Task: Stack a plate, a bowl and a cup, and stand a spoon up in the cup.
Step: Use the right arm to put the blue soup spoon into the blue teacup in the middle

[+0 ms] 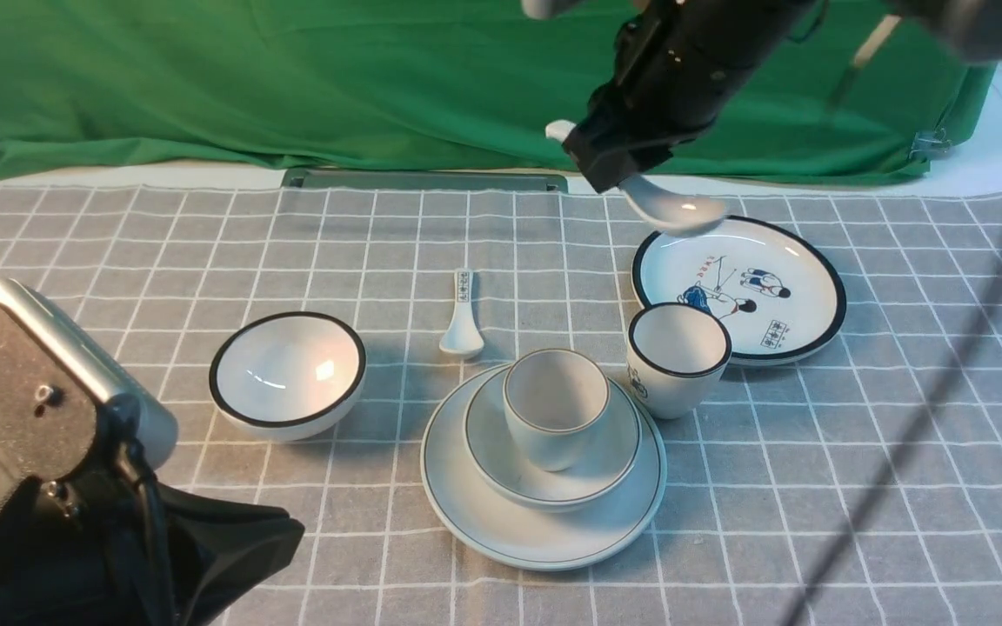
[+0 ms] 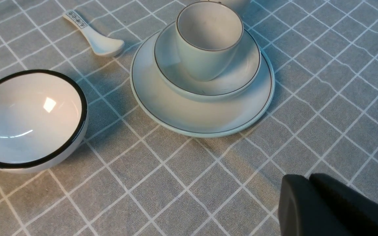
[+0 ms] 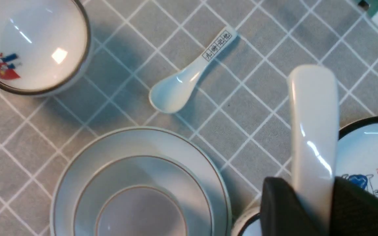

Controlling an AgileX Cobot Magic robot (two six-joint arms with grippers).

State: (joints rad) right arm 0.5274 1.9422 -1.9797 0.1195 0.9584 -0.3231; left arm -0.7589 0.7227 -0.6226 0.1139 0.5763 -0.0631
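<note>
The plate [image 1: 544, 535] lies on the checked cloth with the bowl [image 1: 592, 474] in it and the cup [image 1: 556, 409] upright in the bowl. The stack also shows in the left wrist view: plate [image 2: 176, 114], bowl [image 2: 238, 75], cup [image 2: 205, 55]. In the right wrist view the plate [image 3: 139, 141], bowl [image 3: 139, 172] and cup [image 3: 139, 216] are seen from above. My right gripper [image 1: 618, 165] is shut on the spoon [image 1: 675, 211], holding it in the air behind and to the right of the stack. The handle of the spoon [image 3: 313, 131] sticks out past the right gripper [image 3: 313, 196]. My left gripper [image 2: 308, 178] hangs shut and empty, near the table's front.
A black-rimmed bowl [image 1: 288, 374] sits left of the stack, and a spoon with a printed handle [image 1: 462, 317] lies behind it. A black-rimmed cup [image 1: 678, 356] stands close to the plate's right, in front of a cartoon plate [image 1: 779, 278]. Green cloth [image 1: 292, 78] hangs at the back.
</note>
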